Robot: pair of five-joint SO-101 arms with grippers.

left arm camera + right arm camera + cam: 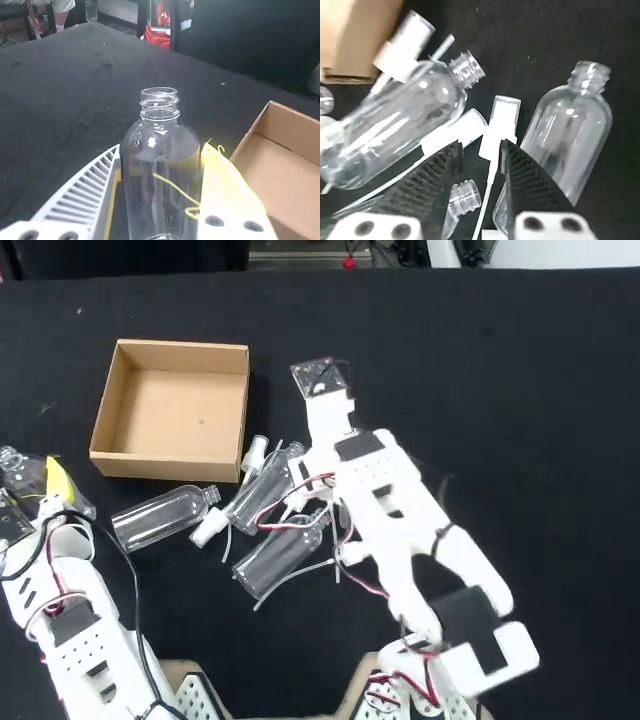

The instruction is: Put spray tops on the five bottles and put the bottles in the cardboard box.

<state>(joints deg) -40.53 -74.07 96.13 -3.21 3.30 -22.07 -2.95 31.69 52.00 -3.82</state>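
Note:
My left gripper [162, 147] is shut on an upright clear bottle [160, 165] with an uncapped neck; it stands at the table's left edge [35, 485], left of the cardboard box [170, 410]. My right gripper [480, 145] hangs low over the pile at mid-table [305, 502]. Its black fingers [520, 175] straddle a white spray top [495, 135], one finger touching it, the other a little off. Uncapped bottles lie on either side, one [405, 120] toward the box and one [570, 135] away from it. Another spray top [402, 45] lies near the box corner.
In the high view, three clear bottles lie in front of the box: one [165, 515] apart to the left, two [262, 488] [280, 555] under the right arm. Loose spray tops [255, 455] [210, 530] lie among them. The box interior [280, 160] holds nothing.

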